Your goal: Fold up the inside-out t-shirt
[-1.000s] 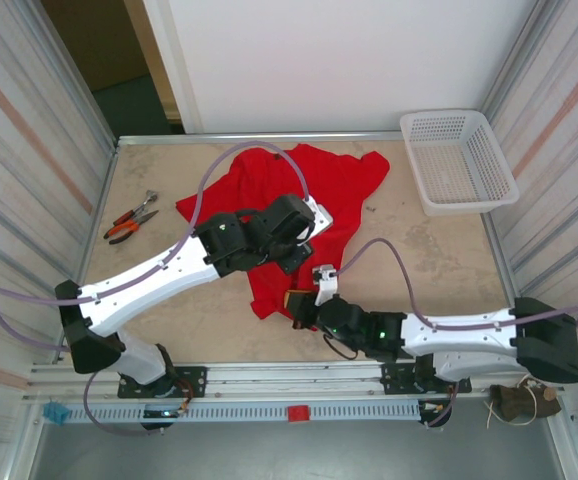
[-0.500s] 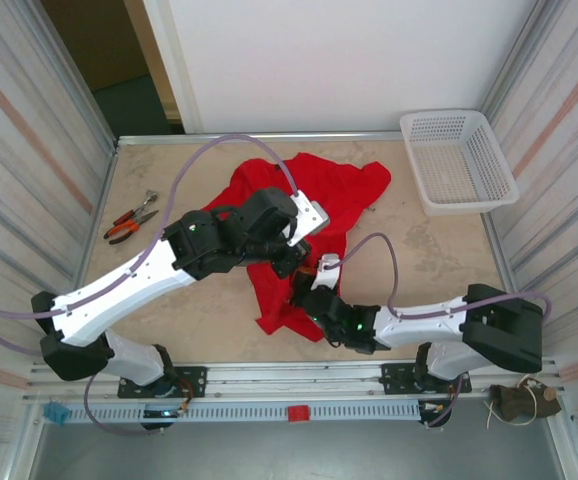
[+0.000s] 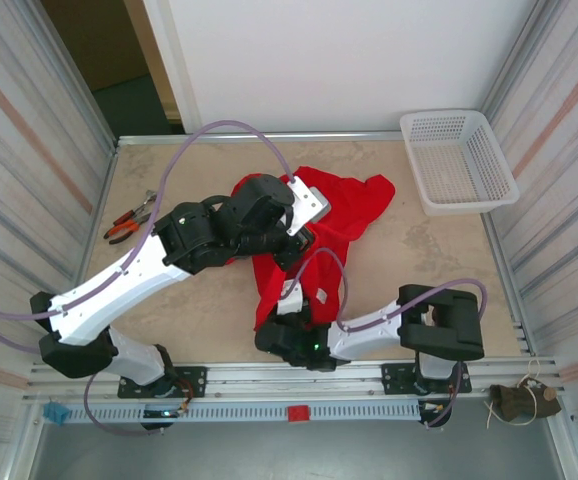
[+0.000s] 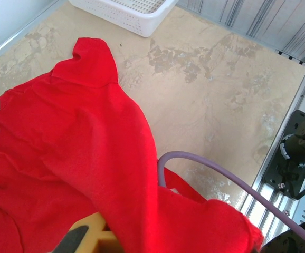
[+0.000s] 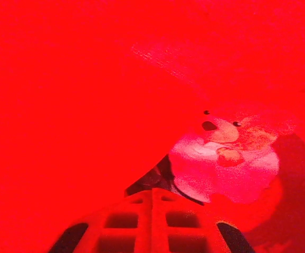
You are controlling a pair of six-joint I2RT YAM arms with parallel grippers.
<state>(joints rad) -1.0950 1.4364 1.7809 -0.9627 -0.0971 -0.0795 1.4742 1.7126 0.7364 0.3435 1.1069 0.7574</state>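
The inside-out t-shirt (image 3: 341, 200) is bright red and bunched at the table's middle, with a strip running down toward the near edge. My left gripper (image 3: 291, 250) is over its centre, shut on a fold. In the left wrist view the t-shirt (image 4: 78, 137) drapes over a yellow finger pad (image 4: 92, 236). My right gripper (image 3: 291, 300) is at the shirt's near end, its arm doubled back along the front rail. Red cloth (image 5: 89, 79) covers the right wrist view, and a pale printed graphic (image 5: 226, 158) shows through it. The right gripper (image 5: 152, 197) has its fingers pressed together under the cloth.
A white mesh basket (image 3: 459, 160) stands at the back right and appears in the left wrist view as the basket (image 4: 126, 10). Red-handled pliers (image 3: 129, 220) lie at the left. A purple cable (image 4: 210, 168) loops near the shirt. Corrugated walls close both sides.
My right gripper has turned nearly on the spot, its arm folding back, with the shirt's near end. The left gripper has shifted back and the shirt has bunched narrower.
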